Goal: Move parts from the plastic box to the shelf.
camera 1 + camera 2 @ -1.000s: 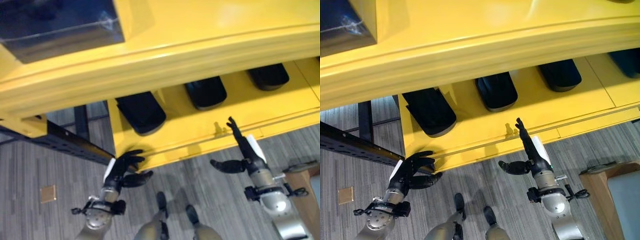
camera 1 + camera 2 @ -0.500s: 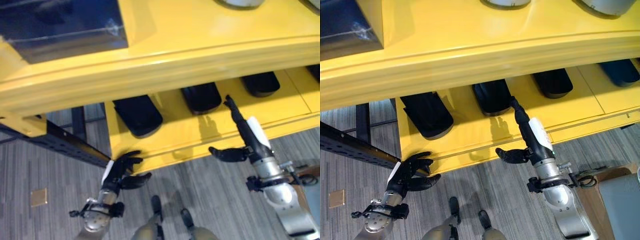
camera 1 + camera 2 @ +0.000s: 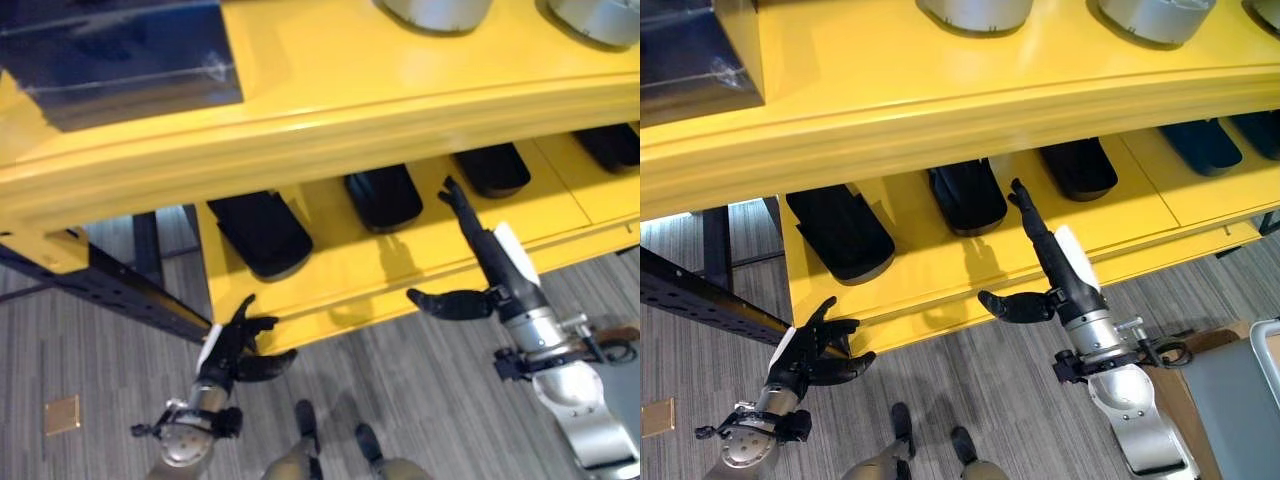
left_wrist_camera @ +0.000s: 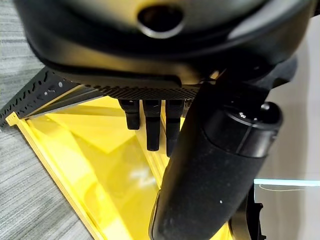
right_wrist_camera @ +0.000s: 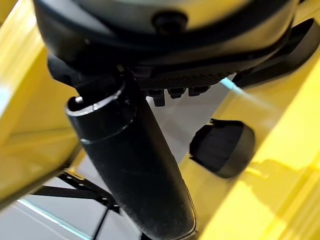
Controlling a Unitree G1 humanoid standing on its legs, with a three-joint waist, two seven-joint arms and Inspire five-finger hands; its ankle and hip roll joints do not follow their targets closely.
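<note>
The black parts (image 3: pixel 965 195) lie in a row on the lower tier of the yellow shelf (image 3: pixel 940 100), set back from its front edge; one black part sits just beyond the right hand's fingertips (image 3: pixel 1018 190). The right hand (image 3: pixel 1065 268) reaches over the lower tier's front edge with fingers straight and thumb spread wide — it holds nothing. The left hand (image 3: pixel 805 350) hangs near the tier's front left corner, fingers loosely spread and empty. Grey round containers (image 3: pixel 975 12) stand on the upper tier. A dark box (image 3: pixel 120 50) sits at the upper tier's left end — grey floor (image 3: pixel 970 390) lies below.
</note>
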